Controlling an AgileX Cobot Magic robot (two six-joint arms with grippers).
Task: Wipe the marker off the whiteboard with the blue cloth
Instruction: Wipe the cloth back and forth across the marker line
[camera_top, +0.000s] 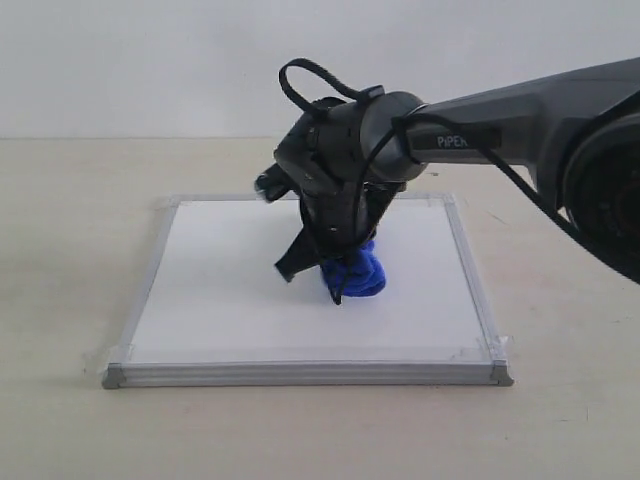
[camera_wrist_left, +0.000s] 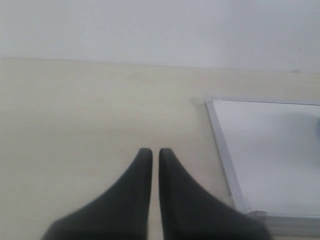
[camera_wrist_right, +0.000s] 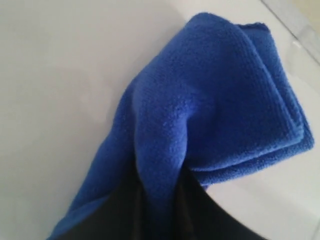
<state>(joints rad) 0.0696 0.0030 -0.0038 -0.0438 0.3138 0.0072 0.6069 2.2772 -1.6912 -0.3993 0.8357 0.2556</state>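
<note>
exterior view: the right gripper reaches in from the right and points steeply down over the middle of the flat, roughly square white board with a thin silver-grey metal frame. the board lies flat on the pale beige tabletop, and the clear tape at its corners is judged to stop it sliding under rubbing. the bright royal-blue microfibre cloth is clenched in this gripper, and its lower folds touch the board near the centre, a little to the right. right wrist view: the dark fingers pinch one fold of the cloth; the bulk hangs free as a pad against the board, a hold judged suited to wiping. left wrist view: the left gripper sits over bare tabletop just beside a board corner, its jaws drawn together to a thin slit and grasping nothing, judged parked aside to leave the stroke path free. no marker line is visible on the exposed surface; whether any lies under the cloth or arm cannot be told.
</note>
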